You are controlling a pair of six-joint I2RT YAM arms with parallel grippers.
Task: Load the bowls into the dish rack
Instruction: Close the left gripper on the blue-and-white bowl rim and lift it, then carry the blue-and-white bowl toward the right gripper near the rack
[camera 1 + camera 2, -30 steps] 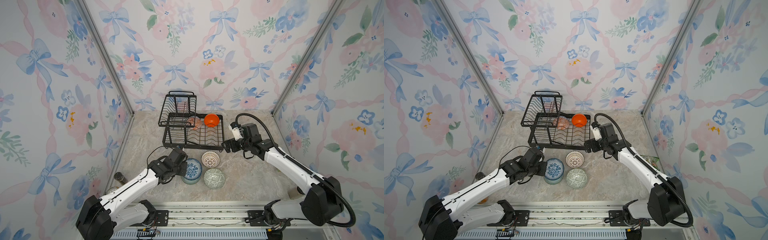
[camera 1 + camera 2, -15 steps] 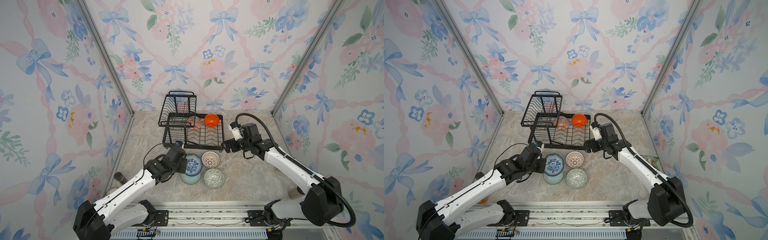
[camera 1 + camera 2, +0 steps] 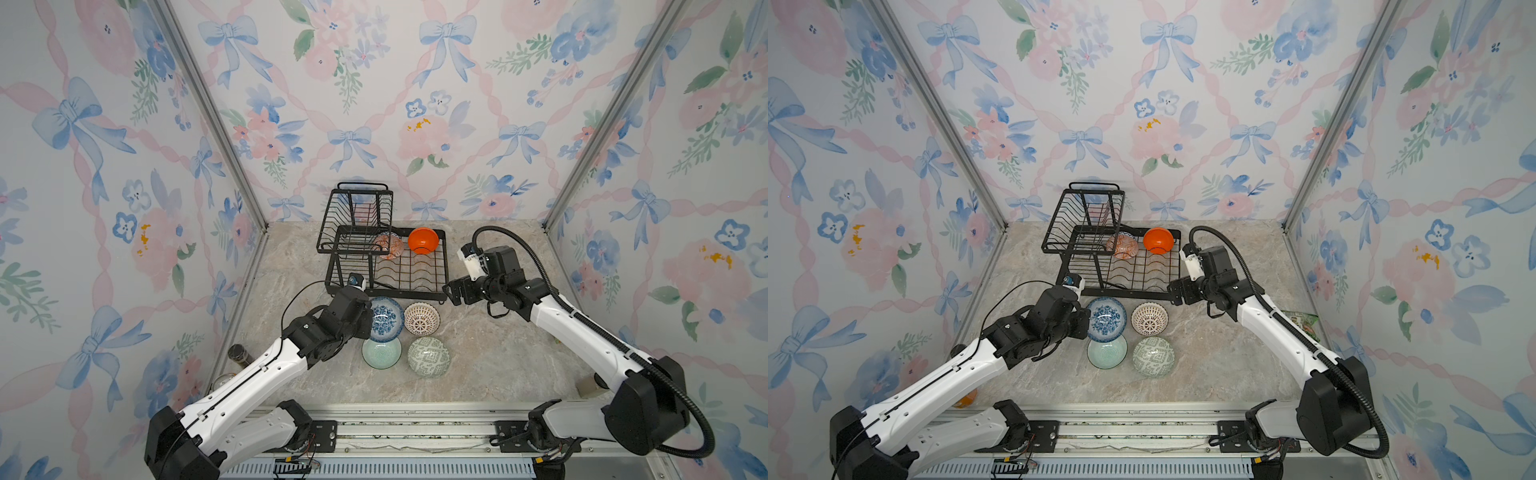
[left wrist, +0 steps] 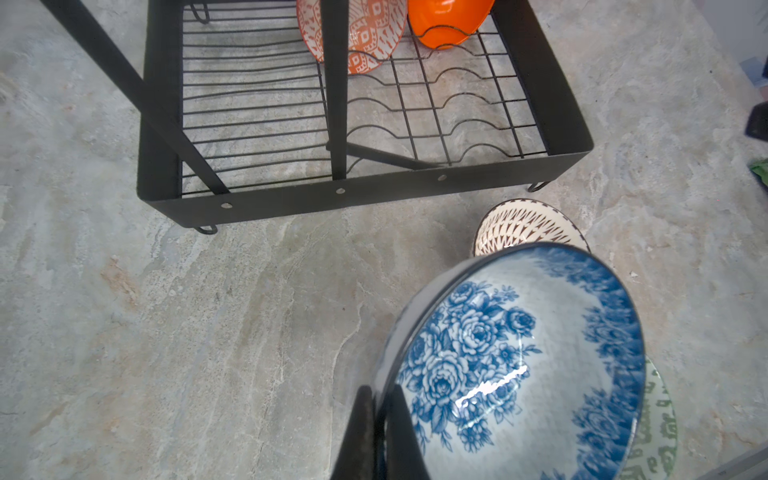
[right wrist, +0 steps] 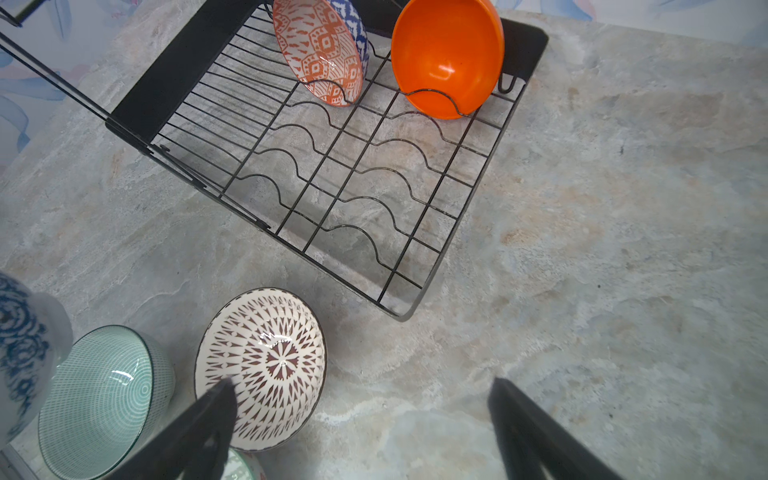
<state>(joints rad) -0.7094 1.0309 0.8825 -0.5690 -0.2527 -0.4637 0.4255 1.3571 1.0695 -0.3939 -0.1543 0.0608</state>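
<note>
A: How's the left gripper (image 4: 376, 401)?
B: Clamped tight on the rim of the blue bowl (image 4: 519, 365). The bowl hangs tilted, off the table (image 3: 498, 357), just in front of the rack (image 4: 374, 189).
A: And the right gripper (image 5: 361, 386)?
B: Jaws wide apart, nothing between them. It hovers by the rack's near corner on its own side, close to the white bowl (image 5: 266, 365).
A: What's in the rack?
B: 2 bowls on edge in the tray's back row: the orange bowl (image 3: 423, 240) and, beside it, the patterned bowl (image 3: 388, 246).
A: On the table?
B: 3 upright: white bowl, mint bowl (image 3: 381, 354), grey-green bowl (image 3: 429, 356). In both top views the blue bowl overlaps the mint bowl's far edge.
</note>
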